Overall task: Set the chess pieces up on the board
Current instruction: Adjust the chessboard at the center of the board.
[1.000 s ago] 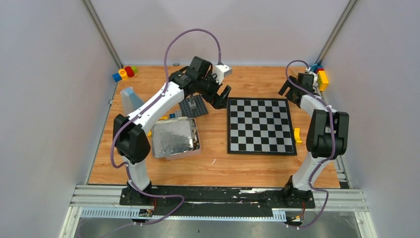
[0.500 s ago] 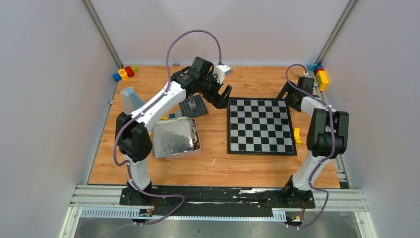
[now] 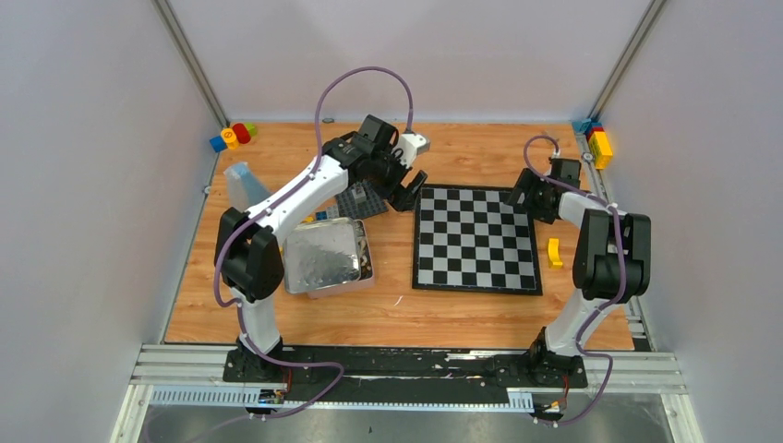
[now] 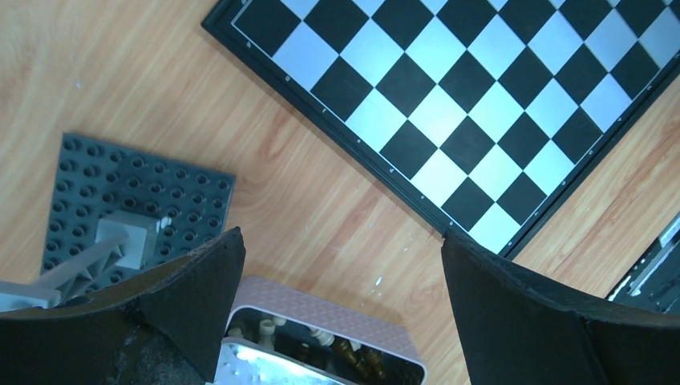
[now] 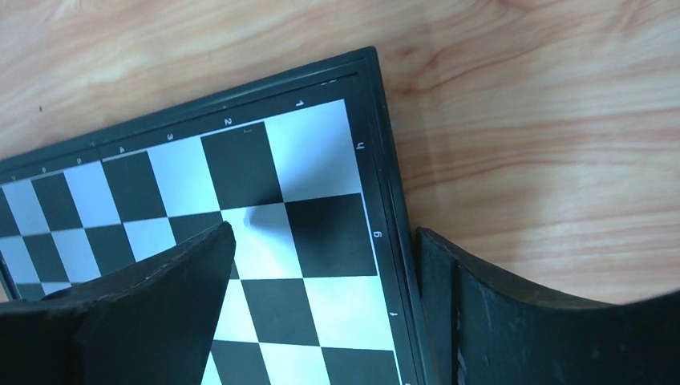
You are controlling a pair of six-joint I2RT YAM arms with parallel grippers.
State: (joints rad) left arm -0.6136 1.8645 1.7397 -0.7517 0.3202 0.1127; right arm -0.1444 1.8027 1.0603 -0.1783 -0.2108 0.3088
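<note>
The right pincer point(image 5: 325, 237) is gaping wide, gripping nothing, and straddling the far right corner of the board point(image 5: 240, 160), one finger over the checks, the other just outside the black border. The left pincer point(image 4: 343, 241), equally wide and empty, is hovering over the wooden surface point(image 4: 305, 200) by the board's far left corner. The chess pieces point(image 4: 345, 349) are lying in the metal tin point(image 4: 321, 301) left of the board.

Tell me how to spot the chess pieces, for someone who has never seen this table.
Start at the black-and-silver chessboard on the wooden table and look left across bare wood to the shiny metal tin. The chess pieces lie inside it, showing along its board-side edge. They are tiny brown and cream figurines, unlike the coloured bricks at the far corners.
</note>
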